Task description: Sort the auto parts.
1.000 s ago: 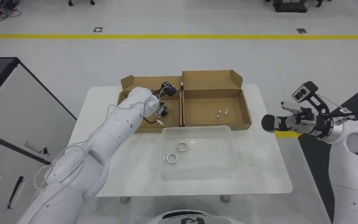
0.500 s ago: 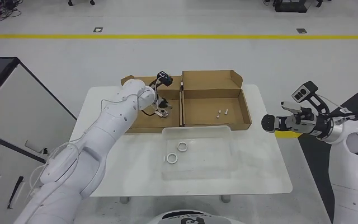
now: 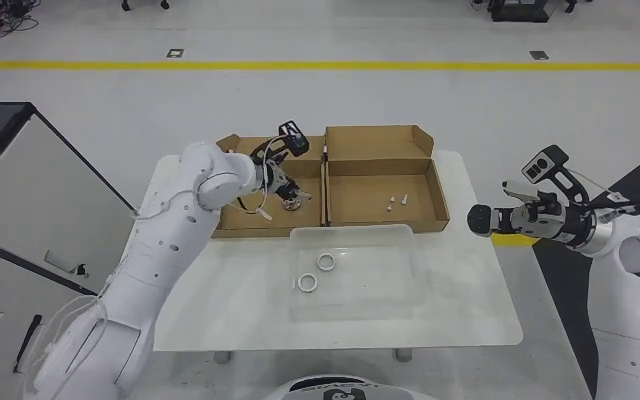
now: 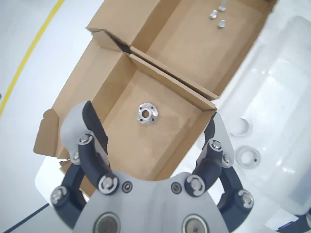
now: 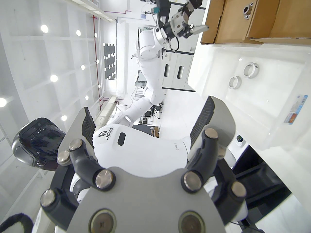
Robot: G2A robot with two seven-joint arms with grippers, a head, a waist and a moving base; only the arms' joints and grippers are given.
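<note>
Bolts [image 4: 213,14] count 3 from left wrist view (top view resolves 3 too).

Bright, even white light comes from round ceiling lamps [image 5: 54,78] in the right wrist view. The clear plastic bin [image 4: 274,86] carries pale patches of glare. The cardboard box [image 4: 114,83] walls cast soft, shallow shadows inside. Both wrist views bend straight lines near their edges.

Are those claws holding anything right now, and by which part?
Nothing is held. The left gripper hangs open above the metal flange lying in the cardboard box; the right gripper is open too.
</note>
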